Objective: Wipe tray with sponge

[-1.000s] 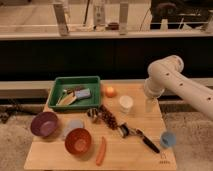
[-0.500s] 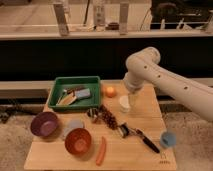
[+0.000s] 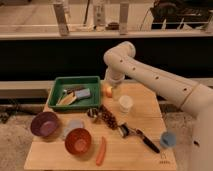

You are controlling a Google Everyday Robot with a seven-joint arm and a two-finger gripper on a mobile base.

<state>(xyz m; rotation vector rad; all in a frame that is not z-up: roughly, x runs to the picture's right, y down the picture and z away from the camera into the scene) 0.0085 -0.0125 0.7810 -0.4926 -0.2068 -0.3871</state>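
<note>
The green tray (image 3: 74, 79) sits at the back left of the wooden table. Inside it lie the blue-grey sponge (image 3: 83, 93), a yellow piece (image 3: 68, 100) and a dark item (image 3: 73, 88). My white arm reaches in from the right and bends down just right of the tray. The gripper (image 3: 115, 90) hangs at its end, above the table by the tray's right wall, next to an orange fruit (image 3: 107, 91). It is apart from the sponge.
A white cup (image 3: 125, 103) stands just right of the gripper. In front are a purple bowl (image 3: 45, 123), an orange bowl (image 3: 78, 141), a clear glass (image 3: 74, 126), a dark bunch (image 3: 107, 117), a black-handled tool (image 3: 142, 137), a carrot (image 3: 101, 151) and a blue cup (image 3: 168, 140).
My arm has swung left from the table's right side, so the gripper now sits beside the tray's right wall. The objects on the table have not moved.
</note>
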